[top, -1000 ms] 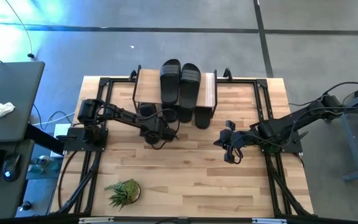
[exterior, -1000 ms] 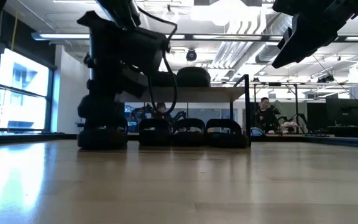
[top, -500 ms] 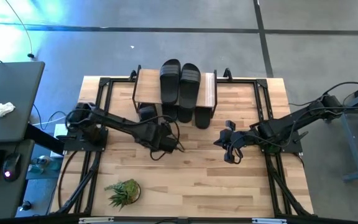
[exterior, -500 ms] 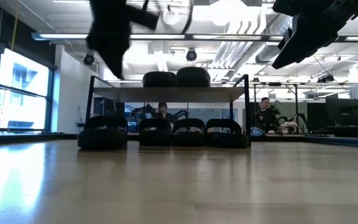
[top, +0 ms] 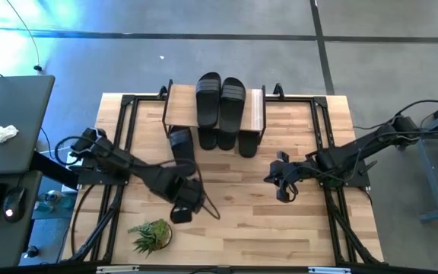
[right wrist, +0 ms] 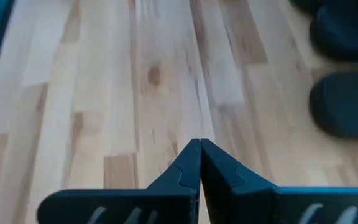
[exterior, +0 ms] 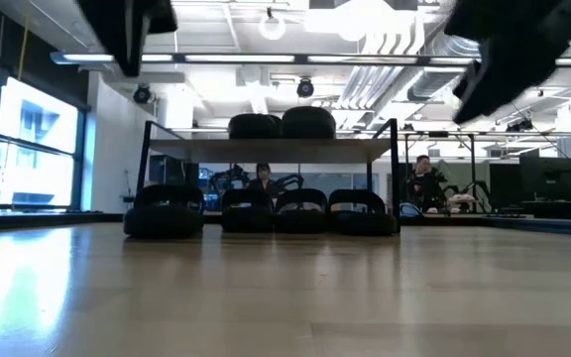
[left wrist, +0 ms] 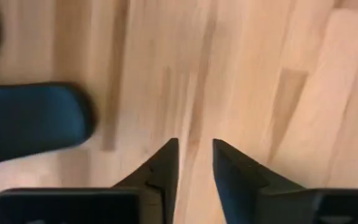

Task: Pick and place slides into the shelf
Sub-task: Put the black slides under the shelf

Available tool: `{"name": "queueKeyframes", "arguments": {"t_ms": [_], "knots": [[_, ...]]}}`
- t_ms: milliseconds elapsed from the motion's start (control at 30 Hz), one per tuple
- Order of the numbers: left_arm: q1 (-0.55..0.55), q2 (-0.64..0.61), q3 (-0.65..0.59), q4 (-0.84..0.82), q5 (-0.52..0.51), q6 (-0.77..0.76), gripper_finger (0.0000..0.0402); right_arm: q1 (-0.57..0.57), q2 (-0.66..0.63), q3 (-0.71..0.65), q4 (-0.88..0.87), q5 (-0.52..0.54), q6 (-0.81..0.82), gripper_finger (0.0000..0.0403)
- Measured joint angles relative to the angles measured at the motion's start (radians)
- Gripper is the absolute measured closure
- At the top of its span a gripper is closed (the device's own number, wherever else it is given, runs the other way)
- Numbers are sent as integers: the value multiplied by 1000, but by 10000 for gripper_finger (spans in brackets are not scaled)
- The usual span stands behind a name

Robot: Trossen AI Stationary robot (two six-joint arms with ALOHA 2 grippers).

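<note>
Black slides (top: 220, 101) fill the shelf (top: 257, 110), two on top, four below. My left gripper (top: 182, 211) hovers over the surface (top: 242, 221), narrowly parted, empty; nothing remains.

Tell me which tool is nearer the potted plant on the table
Left. The left tool hovers just beside the potted plant, toward the shelf. The right tool sits far across the table, on the other side.
</note>
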Motion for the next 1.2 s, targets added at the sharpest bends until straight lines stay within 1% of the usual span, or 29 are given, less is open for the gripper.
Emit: {"name": "queueKeyframes", "arguments": {"t_ms": [100, 200, 267, 400, 567, 700, 800, 967, 1200], "knots": [[-23, -1, -92, 115, -14, -58, 347, 6, -4, -58, 66, -13, 37, 403], [-34, 0, -166, 206, -80, -139, 385, 6, -1, -106, 143, -7, 73, 403], [-31, -2, -222, 267, -104, -192, 396, 6, 1, -133, 193, 15, 90, 403], [-15, 0, -330, 406, -147, -284, 387, 3, 0, -164, 214, 57, 95, 403], [7, 0, -433, 429, -148, -375, 399, -20, 0, -208, 234, 54, 107, 403], [37, 0, -495, 449, -148, -425, 396, -42, 0, -243, 300, 47, 107, 403], [68, 0, -525, 460, -150, -429, 400, -64, 0, -269, 361, 24, 94, 403], [132, 0, -567, 502, -154, -427, 398, -94, 19, -280, 373, 19, 70, 403], [206, -3, -599, 531, -137, -353, 400, -101, 72, -280, 409, -10, 35, 403]]}}
